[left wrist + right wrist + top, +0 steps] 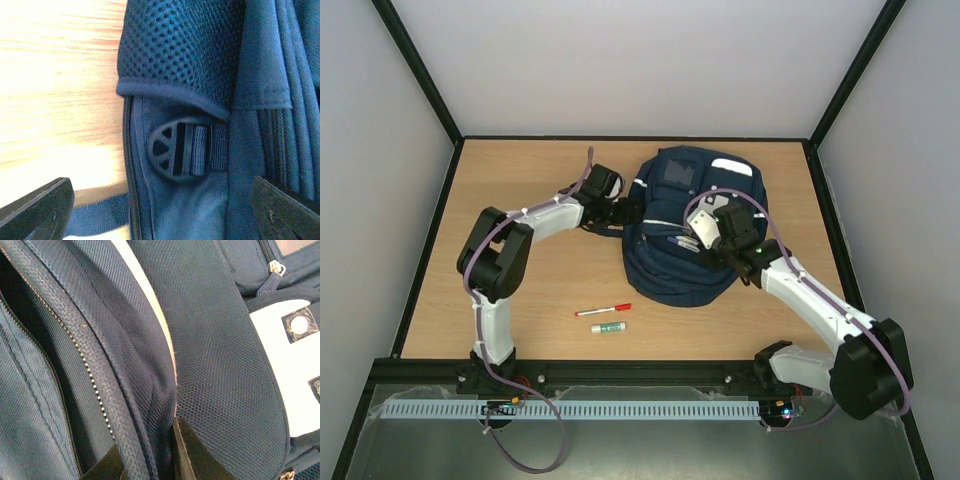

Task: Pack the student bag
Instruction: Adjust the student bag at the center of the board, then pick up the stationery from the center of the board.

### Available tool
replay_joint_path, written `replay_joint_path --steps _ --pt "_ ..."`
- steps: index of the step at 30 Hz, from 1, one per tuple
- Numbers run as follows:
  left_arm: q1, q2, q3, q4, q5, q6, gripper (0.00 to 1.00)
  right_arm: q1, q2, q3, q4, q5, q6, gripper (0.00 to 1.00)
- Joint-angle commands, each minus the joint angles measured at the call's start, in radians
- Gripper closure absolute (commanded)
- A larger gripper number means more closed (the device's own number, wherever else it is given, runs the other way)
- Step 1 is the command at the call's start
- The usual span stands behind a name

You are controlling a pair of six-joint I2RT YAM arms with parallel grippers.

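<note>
The student bag (665,275), navy blue with white patches, lies on the right half of the wooden table. My left gripper (628,212) is at the bag's left side and stands open. In the left wrist view its fingers (40,207) straddle the side panel and a round strap buckle (182,147) without touching them. My right gripper (688,240) is on top of the bag. In the right wrist view this gripper (150,460) is shut on a fold of the bag's fabric (150,390) beside an open zipper (85,365), whose dark opening gapes at left.
A red pen (603,310) and a small green-and-white glue stick (608,327) lie on the table in front of the bag. A loose strap (95,220) trails from the bag's side. Black frame edges border the table (520,180).
</note>
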Motion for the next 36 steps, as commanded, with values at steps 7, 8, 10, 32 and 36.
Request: replay_joint_path --steps 7,8,10,32,36 --pt "-0.038 -0.323 -0.079 -0.214 -0.167 0.201 0.01 0.010 -0.061 -0.070 0.021 -0.001 0.023 0.83" --pt "-0.038 -0.359 -0.107 -0.209 -0.164 0.218 0.01 0.010 -0.060 -0.070 0.021 -0.007 0.025 0.83" --pt "-0.039 -0.438 -0.169 -0.176 -0.137 0.246 0.01 0.010 -0.060 -0.065 0.016 -0.015 0.031 0.83" --pt "-0.051 -0.817 -0.462 -0.108 -0.152 0.286 0.01 0.010 -0.087 -0.076 0.018 -0.041 0.037 0.80" --pt "-0.065 -0.799 -0.463 -0.131 0.041 0.321 0.03 0.010 -0.092 -0.081 0.025 -0.035 0.031 0.79"
